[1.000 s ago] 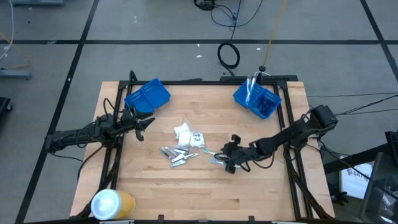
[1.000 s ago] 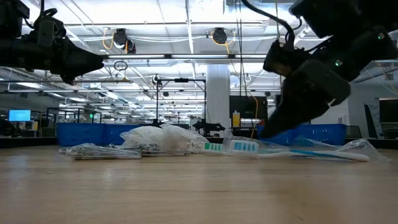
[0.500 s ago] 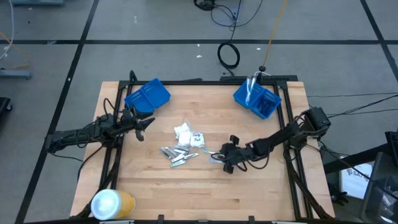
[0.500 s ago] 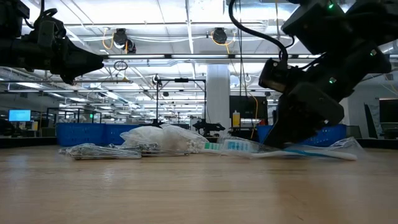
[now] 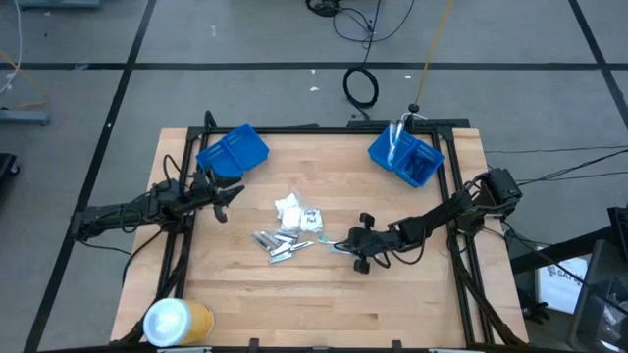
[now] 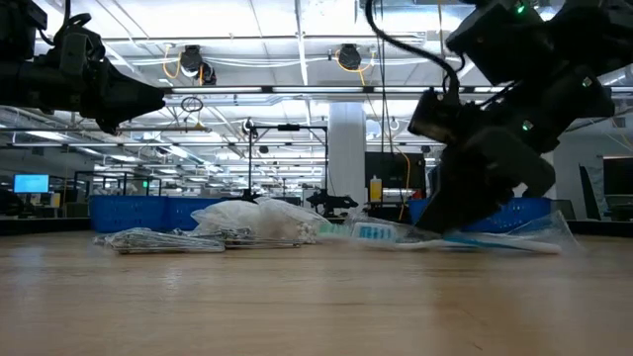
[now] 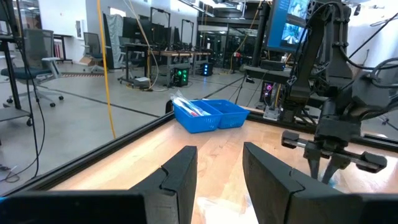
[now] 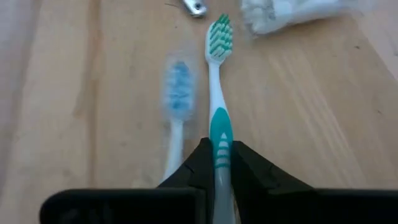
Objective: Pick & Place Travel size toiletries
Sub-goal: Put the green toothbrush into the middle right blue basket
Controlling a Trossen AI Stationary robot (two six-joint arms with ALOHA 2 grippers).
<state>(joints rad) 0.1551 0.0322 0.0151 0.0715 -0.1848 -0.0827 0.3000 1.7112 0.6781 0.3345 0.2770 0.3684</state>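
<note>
Nearest the front edge, at the left corner of the table (image 5: 392,304), stands a yellow-and-white tub (image 5: 177,321), well clear of the work. Mid-table, the right gripper (image 5: 355,247) is down at the wood with its fingers (image 8: 200,163) pinched on the handle of a teal-and-white toothbrush (image 8: 219,93) — gripped low, I judge, so it lifts flat; a blue-bristled toothbrush (image 8: 176,102) lies just beside it. Left of these sit silver tubes (image 5: 278,244) and white packets (image 5: 297,213); any print on them is too small to read. The left gripper (image 5: 224,197) hangs partly open at the left, empty. Farthest off, a left blue bin (image 5: 233,150) and a right blue bin (image 5: 405,157) — likely the drop-off.
</note>
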